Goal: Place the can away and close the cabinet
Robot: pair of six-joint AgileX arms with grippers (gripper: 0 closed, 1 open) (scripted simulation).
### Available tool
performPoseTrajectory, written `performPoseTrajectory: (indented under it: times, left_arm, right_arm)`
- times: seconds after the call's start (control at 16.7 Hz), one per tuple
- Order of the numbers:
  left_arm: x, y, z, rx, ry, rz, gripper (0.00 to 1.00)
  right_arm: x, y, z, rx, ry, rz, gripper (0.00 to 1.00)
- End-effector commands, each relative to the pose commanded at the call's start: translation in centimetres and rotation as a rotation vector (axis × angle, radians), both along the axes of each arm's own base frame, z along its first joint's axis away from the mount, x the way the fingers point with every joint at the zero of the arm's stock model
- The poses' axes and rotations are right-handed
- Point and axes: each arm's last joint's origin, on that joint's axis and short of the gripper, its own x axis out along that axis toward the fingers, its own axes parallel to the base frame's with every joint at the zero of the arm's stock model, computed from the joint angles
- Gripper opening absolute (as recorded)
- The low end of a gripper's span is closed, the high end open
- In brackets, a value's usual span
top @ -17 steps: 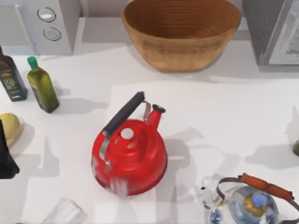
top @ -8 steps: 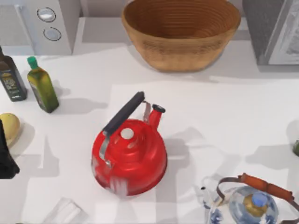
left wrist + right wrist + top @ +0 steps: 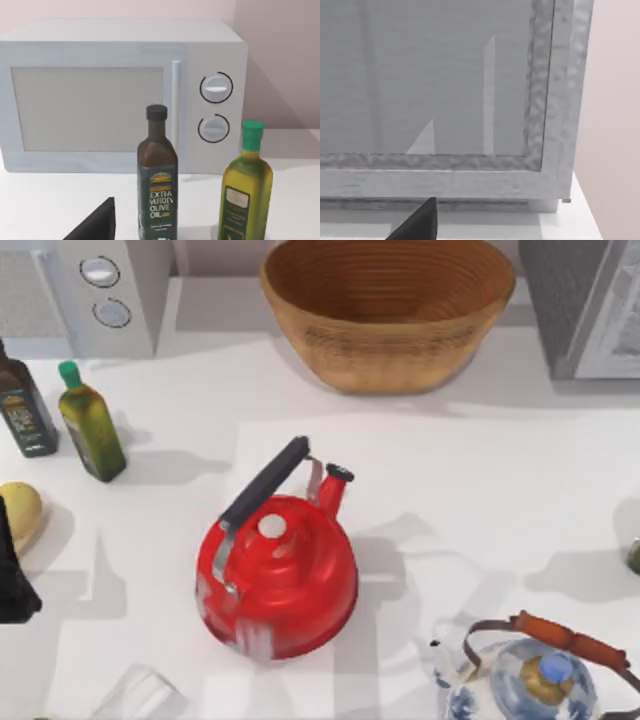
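Observation:
The can is out of view. The grey cabinet (image 3: 585,305) stands at the table's back right corner. In the right wrist view its stone-textured frame (image 3: 547,100) surrounds a flat grey inside, close in front of my right gripper, of which a black fingertip (image 3: 417,222) shows. My left arm (image 3: 10,575) is a dark shape at the table's left edge. Its wrist view faces the microwave, with a black fingertip (image 3: 95,227) low in the picture. Neither fingertip holds anything that I can see.
A red kettle (image 3: 277,575) sits mid-table. A wicker basket (image 3: 388,310) is at the back, a microwave (image 3: 85,290) at back left. A dark oil bottle (image 3: 22,405), a green oil bottle (image 3: 92,430) and a yellow fruit (image 3: 20,515) stand left. A blue-white teapot (image 3: 540,675) is front right.

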Motion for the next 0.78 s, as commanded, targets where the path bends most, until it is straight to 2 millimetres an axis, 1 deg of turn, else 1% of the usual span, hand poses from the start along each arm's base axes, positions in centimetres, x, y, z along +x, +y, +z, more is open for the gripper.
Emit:
performPoseTrajectory:
  times: [0.24, 0.42, 0.48, 0.6, 0.78]
  left_arm:
    - [0.0, 0.0, 0.0, 0.0, 0.0, 0.0, 1.0]
    - [0.0, 0.0, 0.0, 0.0, 0.0, 0.0, 1.0]
    - [0.0, 0.0, 0.0, 0.0, 0.0, 0.0, 1.0]
    - [0.0, 0.0, 0.0, 0.0, 0.0, 0.0, 1.0]
    - [0.0, 0.0, 0.0, 0.0, 0.0, 0.0, 1.0]
  right_arm:
    - [0.2, -0.1, 0.3, -0.003, -0.002, 0.001, 1.0]
    - [0.8, -1.3, 1.8, -0.011, -0.005, -0.007, 1.0]
    - [1.2, -1.8, 2.7, -0.016, -0.007, -0.01, 1.0]
    - [2.0, -3.1, 5.2, -0.028, -0.012, -0.017, 1.0]
    - [3.1, -4.8, 10.2, -0.044, -0.02, -0.023, 1.0]
